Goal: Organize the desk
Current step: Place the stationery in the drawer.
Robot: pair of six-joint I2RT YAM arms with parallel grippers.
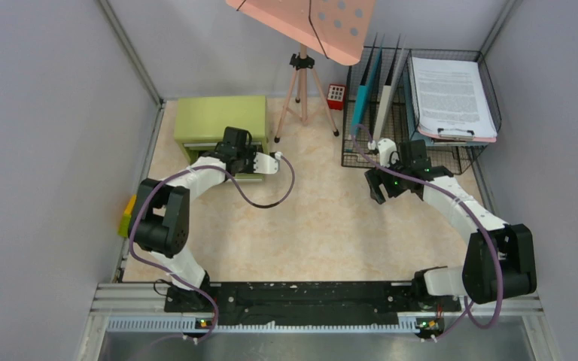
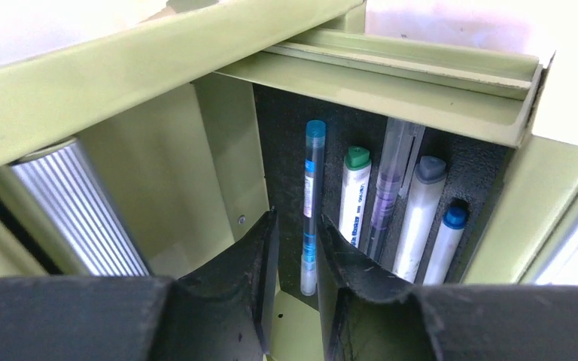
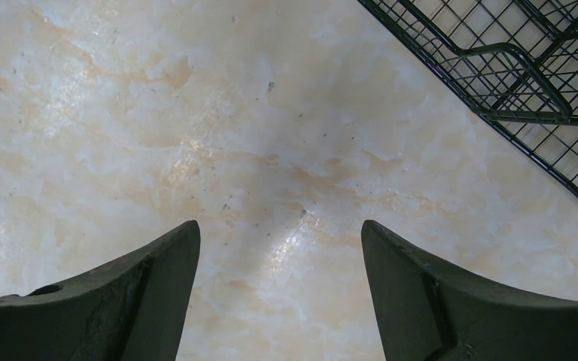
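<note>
Grey walls [image 1: 45, 150] enclose the pale marbled counter [image 1: 323, 233], which spans the whole floor of the cell from the back wall to the near rail. The left end effector [image 2: 297, 226] sits at the open drawer [image 2: 278, 135] of the green drawer cabinet [image 1: 211, 116], its jaws narrowly parted and gripping nothing. A blue-capped pen [image 2: 314, 180] lies in the drawer in line with the gap. The right end effector [image 3: 280, 226] hangs over bare counter beside the wire rack [image 3: 527, 68], jaws wide apart and empty.
</note>
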